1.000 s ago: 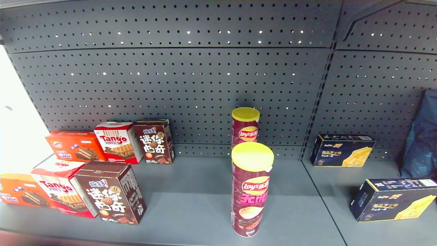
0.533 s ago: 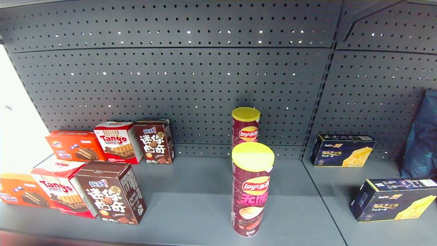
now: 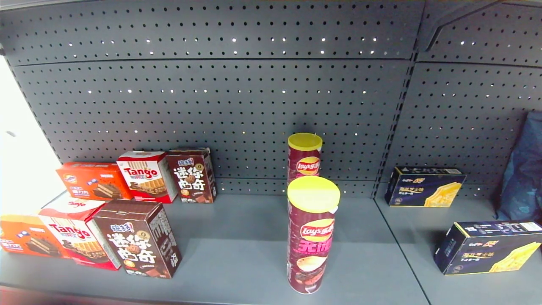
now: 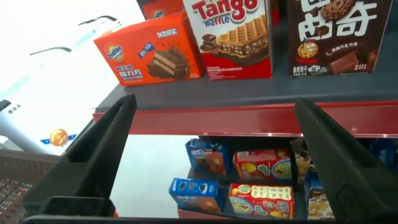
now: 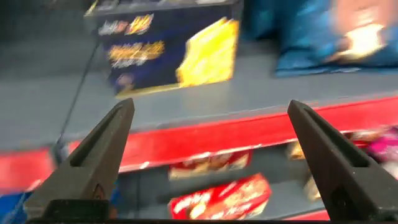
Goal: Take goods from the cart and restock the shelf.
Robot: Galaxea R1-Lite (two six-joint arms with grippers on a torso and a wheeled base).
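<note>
On the grey shelf two maroon chip cans with yellow lids stand one behind the other, the front can and the rear can. At the left stand orange, red-and-white and brown snack boxes in two rows, the front brown box nearest. My left gripper is open with nothing in it, just before the shelf's red front edge, below the orange box and the wafer box. My right gripper is open and holds nothing, facing a dark blue and yellow box.
Two dark blue boxes lie on the right shelf bay, with a blue bag at the far right. A perforated back panel closes the shelf. More packaged goods fill the shelf level below.
</note>
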